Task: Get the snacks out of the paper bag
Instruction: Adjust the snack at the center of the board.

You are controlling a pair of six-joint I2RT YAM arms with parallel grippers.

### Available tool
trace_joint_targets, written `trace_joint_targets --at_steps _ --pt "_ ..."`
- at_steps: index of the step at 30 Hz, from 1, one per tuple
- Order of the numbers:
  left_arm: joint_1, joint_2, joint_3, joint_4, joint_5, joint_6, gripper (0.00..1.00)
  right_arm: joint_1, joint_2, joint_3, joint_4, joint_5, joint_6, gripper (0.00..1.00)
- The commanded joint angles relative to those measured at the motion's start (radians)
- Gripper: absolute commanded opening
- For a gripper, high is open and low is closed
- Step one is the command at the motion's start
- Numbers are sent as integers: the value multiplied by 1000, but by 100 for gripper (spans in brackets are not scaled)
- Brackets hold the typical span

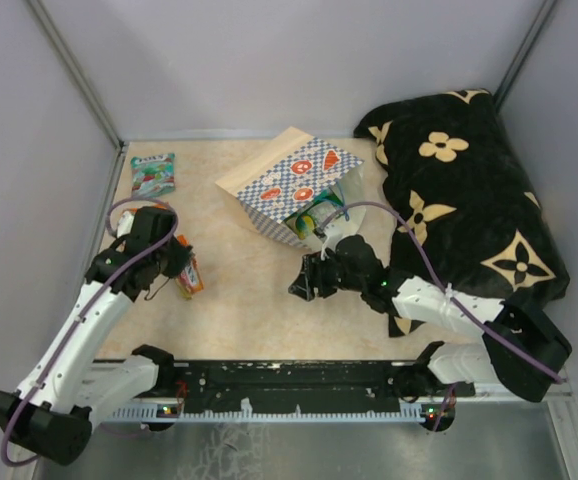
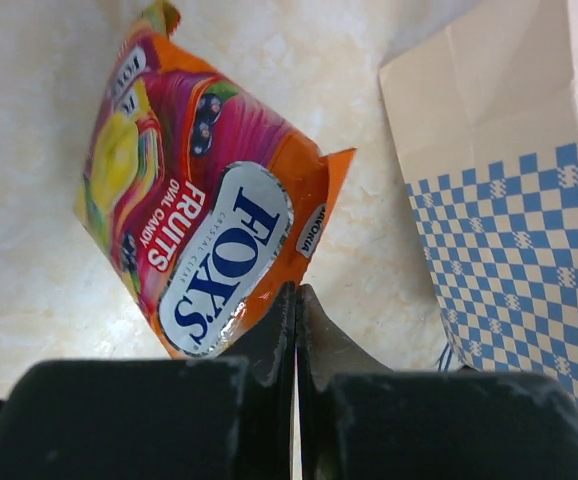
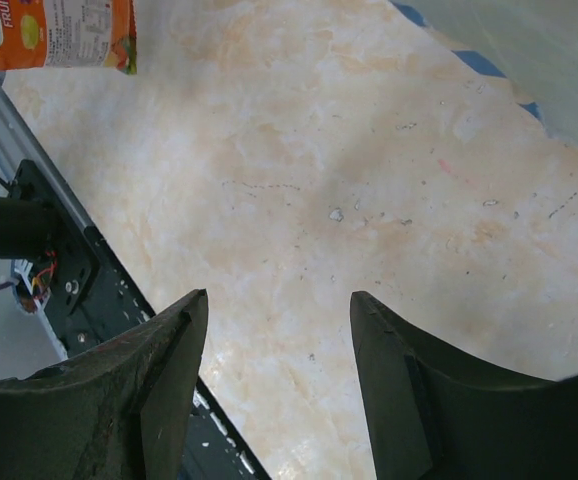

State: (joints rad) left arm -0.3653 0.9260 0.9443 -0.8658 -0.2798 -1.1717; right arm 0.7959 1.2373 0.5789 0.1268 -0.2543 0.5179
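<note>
Placing the orange packet near the left edge.
The left fingers pinch its corner; the right fingers gape empty beside the mid-tabletop bag. Next: release, then reach the bagged snacks.

Glossy packet, matt paper bag, smooth table.

One green packet and two orange packets make three out of the single paper bag, whose mouth shows more packets too bunched to count, alongside one black flowered cloth, one left arm and one right arm.
</note>
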Motion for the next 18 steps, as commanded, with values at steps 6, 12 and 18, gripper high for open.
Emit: trace_joint_targets --at_steps 6,12,18 --pt "-4 65 44 -193 -203 -254 0 -6 -82 -37 -3 13 -31 60" --pt "-1 219 61 -209 -279 -402 0 -6 -53 -6 -7 -10 -62 60" --pt "25 389 137 -149 -337 -437 0 -7 -10 26 -14 -20 -82 60"
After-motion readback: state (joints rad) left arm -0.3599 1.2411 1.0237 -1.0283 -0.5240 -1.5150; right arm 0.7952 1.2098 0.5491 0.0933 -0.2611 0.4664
